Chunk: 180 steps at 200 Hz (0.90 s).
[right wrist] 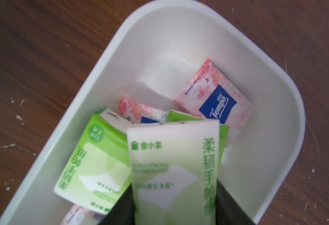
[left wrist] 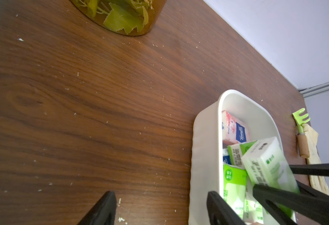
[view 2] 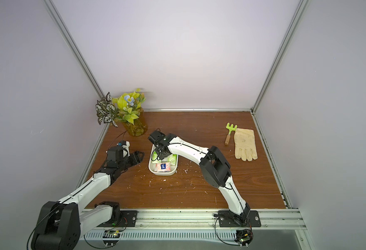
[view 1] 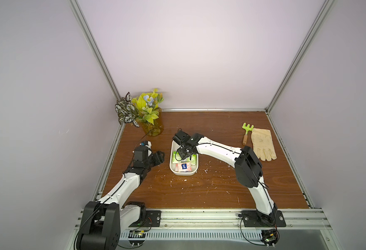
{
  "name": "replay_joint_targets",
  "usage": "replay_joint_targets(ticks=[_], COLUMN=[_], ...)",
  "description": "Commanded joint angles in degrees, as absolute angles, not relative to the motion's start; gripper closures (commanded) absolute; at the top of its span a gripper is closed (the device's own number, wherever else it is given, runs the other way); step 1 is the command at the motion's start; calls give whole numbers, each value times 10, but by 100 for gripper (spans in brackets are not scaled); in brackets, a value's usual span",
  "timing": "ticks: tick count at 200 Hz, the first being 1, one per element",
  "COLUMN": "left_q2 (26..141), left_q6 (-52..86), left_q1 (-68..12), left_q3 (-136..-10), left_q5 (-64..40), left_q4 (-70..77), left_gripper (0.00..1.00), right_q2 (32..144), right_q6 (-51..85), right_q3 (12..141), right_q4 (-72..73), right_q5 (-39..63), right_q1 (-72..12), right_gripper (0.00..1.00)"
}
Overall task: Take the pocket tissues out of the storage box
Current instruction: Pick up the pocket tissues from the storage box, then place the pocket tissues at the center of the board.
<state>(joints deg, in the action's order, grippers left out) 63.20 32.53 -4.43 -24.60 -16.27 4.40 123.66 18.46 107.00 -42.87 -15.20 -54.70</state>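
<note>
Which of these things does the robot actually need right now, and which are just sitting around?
Needed:
- pocket tissues, still in the box
- green-and-white packet, gripped by the right gripper
- storage box

Lying about:
- vase of leaves
- green hand rake
- cream glove

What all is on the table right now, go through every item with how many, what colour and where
storage box: one, white, mid-table
pocket tissues: some green-and-white, some pink with a blue label, in the box; full count unclear; one green-and-white packet gripped
vase: one, amber, with leaves, far left corner
rake: one, green, wooden handle, far right
glove: one, cream, beside the rake
left gripper: open, left of the box
right gripper: over the box, shut on a green-and-white packet
</note>
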Motion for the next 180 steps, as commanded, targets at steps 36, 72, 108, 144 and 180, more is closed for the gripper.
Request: replay_joint_targets(ticks=[36, 72, 108, 144, 180], left_q2=[632, 623, 615, 615, 619], left_q6=[319, 326, 327, 329, 331], left_q1=[-39, -39, -39, -39, -39], left_q3=[-259, -251, -247, -242, -236], left_q5=[-158, -155, -155, -156, -160], left_q4=[36, 42, 41, 42, 47], left_gripper=[30, 30, 30, 30, 30], right_q2=[1136, 1108, 1132, 1203, 1256], right_q6=[224, 298, 311, 294, 303], right_q3=[1039, 965, 932, 983, 1021], right_q4=[-377, -300, -266, -297, -312], right_q5=[-157, -126, -116, -151, -149], right_q1=[-500, -428, -371, -360, -349], right_gripper=[46, 54, 55, 54, 54])
